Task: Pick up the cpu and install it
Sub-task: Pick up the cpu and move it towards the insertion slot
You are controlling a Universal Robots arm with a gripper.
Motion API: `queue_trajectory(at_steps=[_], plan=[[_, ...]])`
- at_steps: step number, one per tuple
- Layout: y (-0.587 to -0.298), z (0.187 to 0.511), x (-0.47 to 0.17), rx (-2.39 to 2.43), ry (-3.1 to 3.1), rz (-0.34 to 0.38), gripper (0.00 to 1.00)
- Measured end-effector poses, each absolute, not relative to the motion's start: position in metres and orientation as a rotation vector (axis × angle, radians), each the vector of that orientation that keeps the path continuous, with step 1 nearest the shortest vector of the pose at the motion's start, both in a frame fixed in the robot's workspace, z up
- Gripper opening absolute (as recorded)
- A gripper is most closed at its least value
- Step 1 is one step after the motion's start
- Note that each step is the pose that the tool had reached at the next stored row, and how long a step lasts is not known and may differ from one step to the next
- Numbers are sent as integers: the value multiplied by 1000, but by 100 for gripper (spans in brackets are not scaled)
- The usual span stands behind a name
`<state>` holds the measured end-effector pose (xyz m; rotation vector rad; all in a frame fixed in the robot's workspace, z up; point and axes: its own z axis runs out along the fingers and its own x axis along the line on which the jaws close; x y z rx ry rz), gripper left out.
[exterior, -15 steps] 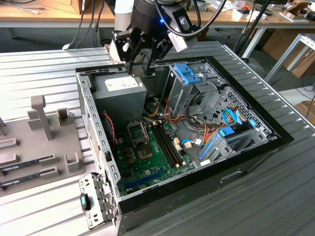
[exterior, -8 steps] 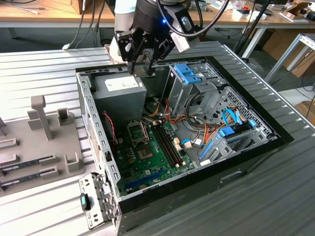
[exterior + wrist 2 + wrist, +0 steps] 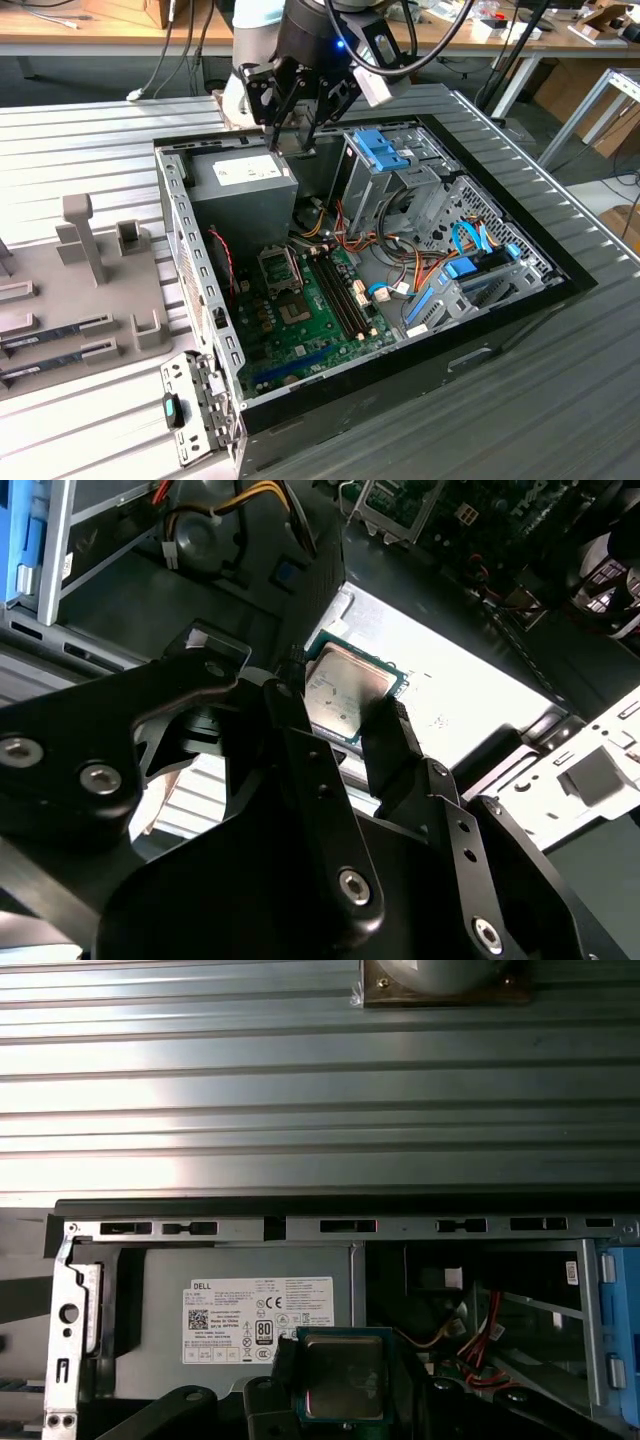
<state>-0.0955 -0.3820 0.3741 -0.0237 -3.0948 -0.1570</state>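
Over power supply [image 3: 245, 185], end effector [image 3: 291, 142] grips cpu [image 3: 343, 1380] flat.

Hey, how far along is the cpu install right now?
Done: pickup. The cpu is off its resting place, clamped between the jaws. In hand: it hangs above the grey power supply inside the case. Left: seating it; the motherboard socket looks unfilled.
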Motion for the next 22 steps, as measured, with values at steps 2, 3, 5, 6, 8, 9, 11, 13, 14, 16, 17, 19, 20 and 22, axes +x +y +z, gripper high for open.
queue_trajectory(at_steps=[2,3,5,6,8,9,11,13,14,16,17,19,20,22], plan=[[-382,374,-93,-24,-3095,-157,47],[-382,374,-92,-24,-3095,-157,47],[-382,373,-91,-24,-3095,-157,47],[-382,373,-90,-24,-3095,-157,47],[-382,373,-89,-24,-3095,-157,47],[-382,373,-88,-24,-3095,-157,47],[-382,373,-87,-24,-3095,-157,47],[-382,373,-86,-24,-3095,-157,47],[-382,373,-85,-24,-3095,-157,47],[-382,372,-83,-24,-3095,-157,47],[-382,372,-82,-24,-3095,-157,47],[-382,372,-81,-24,-3095,-157,47],[-382,372,-80,-24,-3095,-157,47],[-382,372,-79,-24,-3095,-157,47]])
